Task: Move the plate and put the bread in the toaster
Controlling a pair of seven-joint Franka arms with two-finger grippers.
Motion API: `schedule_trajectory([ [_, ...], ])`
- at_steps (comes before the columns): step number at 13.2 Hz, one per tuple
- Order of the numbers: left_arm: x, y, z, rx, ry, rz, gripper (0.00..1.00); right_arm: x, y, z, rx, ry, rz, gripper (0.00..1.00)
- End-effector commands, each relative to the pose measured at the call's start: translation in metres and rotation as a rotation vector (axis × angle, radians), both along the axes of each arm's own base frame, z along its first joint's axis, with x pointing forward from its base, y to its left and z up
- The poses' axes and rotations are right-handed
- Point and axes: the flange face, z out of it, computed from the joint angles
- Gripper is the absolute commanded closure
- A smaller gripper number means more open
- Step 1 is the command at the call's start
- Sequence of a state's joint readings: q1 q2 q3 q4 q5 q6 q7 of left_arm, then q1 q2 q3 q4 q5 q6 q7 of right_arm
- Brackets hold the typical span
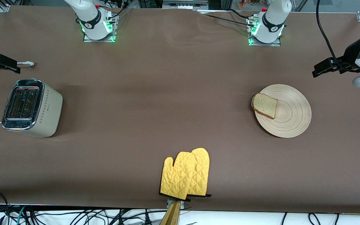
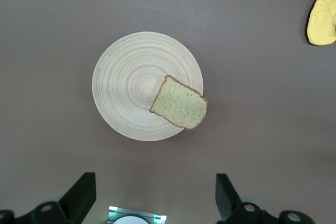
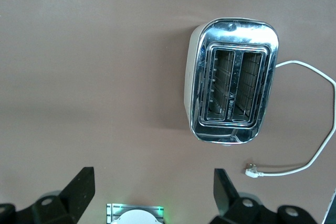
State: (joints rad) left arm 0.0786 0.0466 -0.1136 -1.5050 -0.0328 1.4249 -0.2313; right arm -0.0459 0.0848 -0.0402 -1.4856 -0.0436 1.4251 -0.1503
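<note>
Front view: the bread [image 1: 265,106] lies on the plate's [image 1: 289,115] rim at centre right, and the toaster [image 1: 31,107] stands at far left.

Left wrist view: the left gripper [image 2: 155,195] hangs spread wide above the plate [image 2: 131,90] and bread [image 2: 179,103].

Right wrist view: the right gripper [image 3: 152,192] hangs equally wide above the toaster [image 3: 231,80].
</note>
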Motion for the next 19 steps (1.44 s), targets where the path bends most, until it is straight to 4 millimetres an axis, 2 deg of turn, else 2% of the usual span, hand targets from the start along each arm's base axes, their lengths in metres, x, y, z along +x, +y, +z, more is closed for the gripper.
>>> schedule_trajectory([
  [1,0.0040,0.0038,0.0070,-0.008,-0.013,0.004,0.00,-0.0009,0.0003,0.0018,0.006,-0.012,-0.028,0.00],
  [9,0.0042,0.0044,0.0071,-0.004,-0.015,0.003,0.00,0.0008,0.0001,-0.0009,0.006,-0.007,-0.015,0.00],
  [13,0.0073,0.0047,-0.0007,-0.008,-0.030,-0.003,0.00,0.0004,0.0003,-0.0001,0.015,-0.009,-0.018,0.00],
  [17,0.0060,-0.0017,-0.0010,0.047,-0.034,-0.034,0.00,0.0004,0.0005,-0.0001,0.016,-0.009,-0.018,0.00],
  [19,0.0074,0.0052,0.0010,0.056,-0.049,-0.023,0.00,0.0009,0.0005,-0.0010,0.017,-0.008,-0.018,0.00],
])
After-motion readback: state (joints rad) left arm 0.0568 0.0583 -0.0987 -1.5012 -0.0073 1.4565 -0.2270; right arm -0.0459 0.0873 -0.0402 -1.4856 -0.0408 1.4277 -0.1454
